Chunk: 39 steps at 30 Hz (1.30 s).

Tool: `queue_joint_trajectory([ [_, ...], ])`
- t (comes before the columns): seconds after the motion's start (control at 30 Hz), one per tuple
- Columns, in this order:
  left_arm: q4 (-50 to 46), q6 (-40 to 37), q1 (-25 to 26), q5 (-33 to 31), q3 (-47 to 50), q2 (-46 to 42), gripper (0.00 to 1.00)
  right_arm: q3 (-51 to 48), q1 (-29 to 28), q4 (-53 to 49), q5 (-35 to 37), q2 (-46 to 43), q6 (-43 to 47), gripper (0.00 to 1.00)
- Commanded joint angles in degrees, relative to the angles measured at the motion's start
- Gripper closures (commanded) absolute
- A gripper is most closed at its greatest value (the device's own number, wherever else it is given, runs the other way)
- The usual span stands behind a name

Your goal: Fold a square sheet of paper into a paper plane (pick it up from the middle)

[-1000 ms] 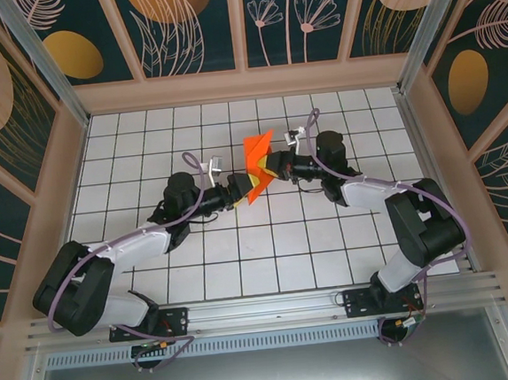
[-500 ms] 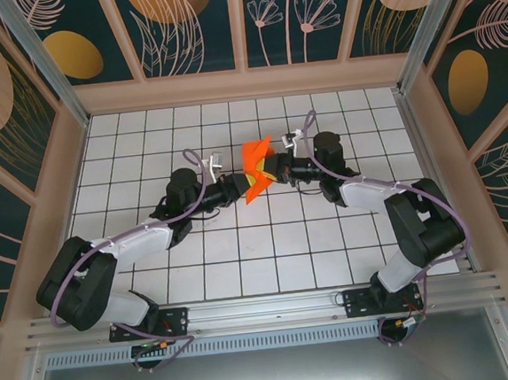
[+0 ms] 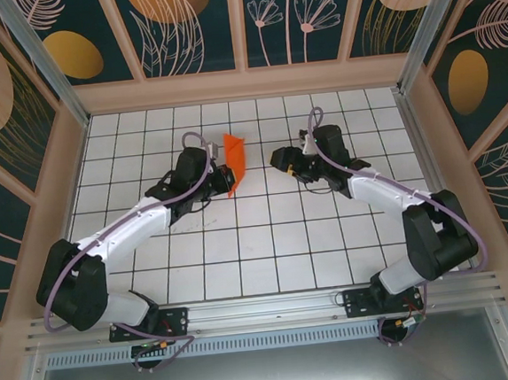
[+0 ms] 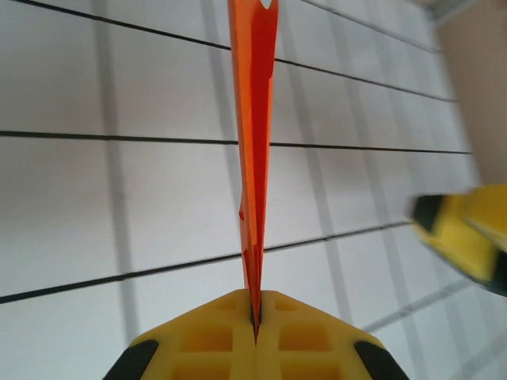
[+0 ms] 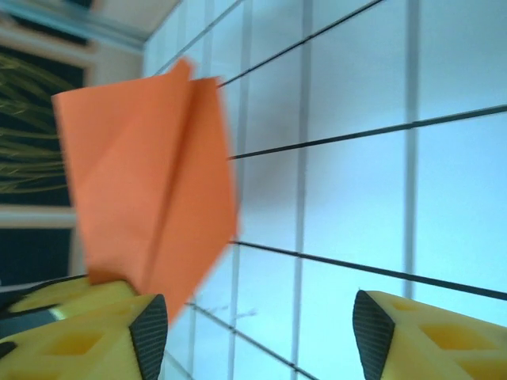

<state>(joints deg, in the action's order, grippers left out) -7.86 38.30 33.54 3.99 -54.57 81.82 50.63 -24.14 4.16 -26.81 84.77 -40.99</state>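
The left pincer (image 4: 255, 310) clamps the folded orange-red paper (image 4: 253, 142) edge-on, while the right pincer (image 5: 257, 324) stands open, apart from it.

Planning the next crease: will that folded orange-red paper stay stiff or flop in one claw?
Probably stiff enough: the folded orange-red paper stands straight from the shut left claw, no droop. Likely light and easily crumpled, its edge looking thin.

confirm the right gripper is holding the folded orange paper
No, the left gripper is holding the folded orange paper. The left wrist view shows its jaws shut on the paper's edge. The right gripper is open, with nothing between its jaws.
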Motion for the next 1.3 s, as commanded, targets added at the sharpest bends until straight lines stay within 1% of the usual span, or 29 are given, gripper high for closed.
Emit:
queue_joint_trajectory([
  [0.0,-20.4,-6.5,0.3,-21.4,-5.2,2.3,0.94,-0.6,0.2,-6.9,9.7,-1.8,4.9,0.31],
  [0.1,-27.3,-5.0,1.3,-31.5,-8.6,5.4,0.94,-1.2,0.3,-7.9,12.8,-2.0,4.7,0.3],
  [0.13,-28.5,-4.6,1.7,-33.2,-9.2,6.7,0.94,-1.5,0.4,-8.0,13.6,-2.0,4.6,0.3],
  [0.27,-30.7,-1.5,3.7,-37.1,-11.0,12.3,0.92,-2.2,1.1,-8.7,15.4,-2.0,4.0,0.3],
  [0.33,-30.8,-0.1,5.0,-37.3,-12.2,15.5,0.91,-2.9,1.6,-8.7,15.9,-2.0,3.4,0.3],
  [0.43,-27.5,0.1,6.0,-33.3,-13.5,19.9,0.88,-3.8,2.3,-8.8,16.3,-2.2,2.7,0.3],
  [0.47,-25.6,-0.3,6.2,-31.3,-13.6,20.7,0.83,-4.2,2.6,-8.8,16.3,-2.2,2.4,0.3],
  [0.5,-23.0,-0.6,6.2,-27.5,-13.3,21.1,0.77,-4.4,2.7,-8.7,16.4,-2.3,2.2,0.3],
  [0.6,-14.0,-2.8,5.9,-17.6,-11.3,20.3,0.49,-5.3,2.9,-8.7,16.4,-2.8,1.8,0.3],
  [0.63,-12.2,-3.2,5.6,-15.3,-10.7,19.7,0.43,-5.6,2.8,-8.3,16.1,-2.9,1.7,0.3],
  [0.7,-9.2,-3.8,4.8,-11.9,-9.7,17.8,0.33,-6.1,2.2,-7.4,15.2,-2.8,2.0,0.31],
  [0.77,-6.4,-3.8,3.1,-8.9,-8.0,14.8,0.24,-5.7,0.4,-7.0,15.8,-2.2,2.3,0.32],
  [0.83,-3.8,-3.5,1.0,-6.1,-5.9,11.9,0.19,-4.7,-2.6,-6.3,16.5,-0.7,2.1,0.37],
  [0.87,-3.2,-3.3,0.1,-6.0,-5.0,10.8,0.16,-3.9,-4.4,-5.7,16.8,0.1,1.8,0.4],
  [0.93,-2.6,-2.7,-1.5,-8.1,-3.0,8.4,0.1,-1.5,-9.4,-4.6,18.0,3.1,0.7,0.46],
  [1.03,-3.6,-2.1,-3.0,-13.9,-0.7,5.2,0.04,3.6,-16.4,-3.8,20.6,9.0,-1.1,0.56],
  [1.1,-3.9,-0.9,-4.4,-16.5,1.9,3.1,0.02,7.2,-19.9,-2.9,20.7,13.0,-2.3,0.62],
  [1.27,-2.9,2.8,-9.3,-17.5,8.1,-2.3,0.01,17.9,-25.9,-3.4,20.3,23.3,-3.5,0.68],
])
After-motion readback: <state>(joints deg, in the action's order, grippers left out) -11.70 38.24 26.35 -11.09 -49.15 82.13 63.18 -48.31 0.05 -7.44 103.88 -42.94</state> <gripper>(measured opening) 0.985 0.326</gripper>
